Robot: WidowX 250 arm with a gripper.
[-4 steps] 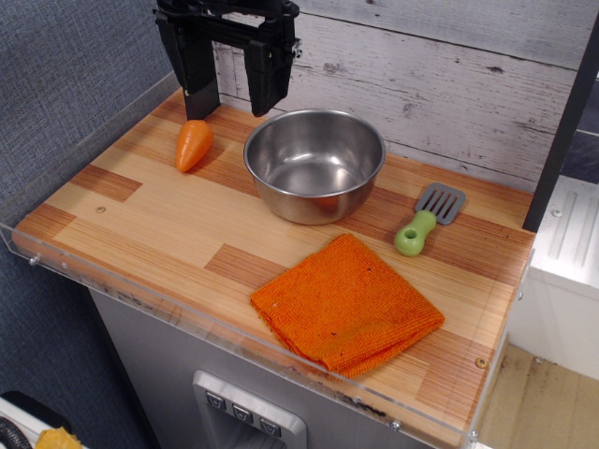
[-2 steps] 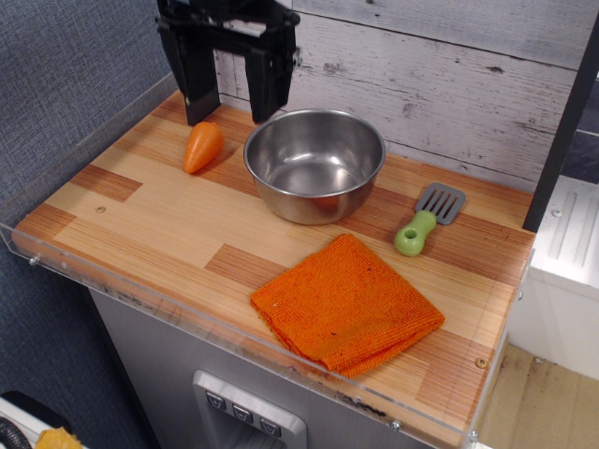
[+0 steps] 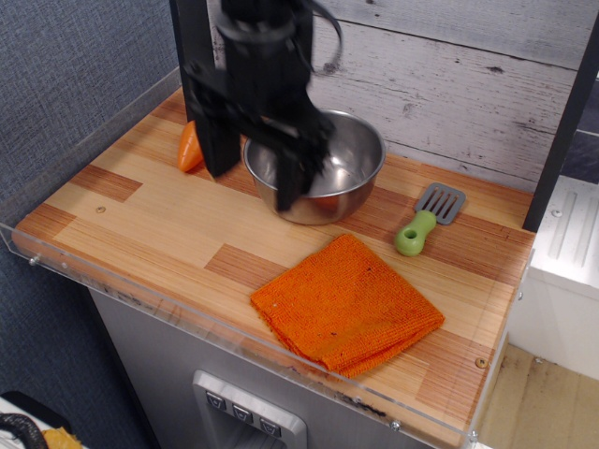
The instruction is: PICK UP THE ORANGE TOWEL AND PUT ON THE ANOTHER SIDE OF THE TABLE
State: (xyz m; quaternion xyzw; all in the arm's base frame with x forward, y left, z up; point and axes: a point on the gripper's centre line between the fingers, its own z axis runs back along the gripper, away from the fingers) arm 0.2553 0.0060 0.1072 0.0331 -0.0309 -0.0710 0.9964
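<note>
The orange towel (image 3: 346, 304) lies folded flat on the front right of the wood table (image 3: 150, 220), near the clear rim. My black gripper (image 3: 258, 185) hangs open and empty above the table's middle, in front of the steel bowl (image 3: 351, 154), up and left of the towel and apart from it. Its two fingers point down with a wide gap. The image of the gripper is motion-blurred.
A small orange plastic carrot (image 3: 190, 145) lies at the back left, partly hidden by the gripper. A spatula with a green handle (image 3: 426, 222) lies right of the bowl. A clear acrylic rim (image 3: 140, 299) runs along the front and left edges. A plank wall stands behind.
The gripper has moved from the back left corner forward and to the right, down toward the table's middle, now covering part of the bowl and carrot. The towel has not moved.
</note>
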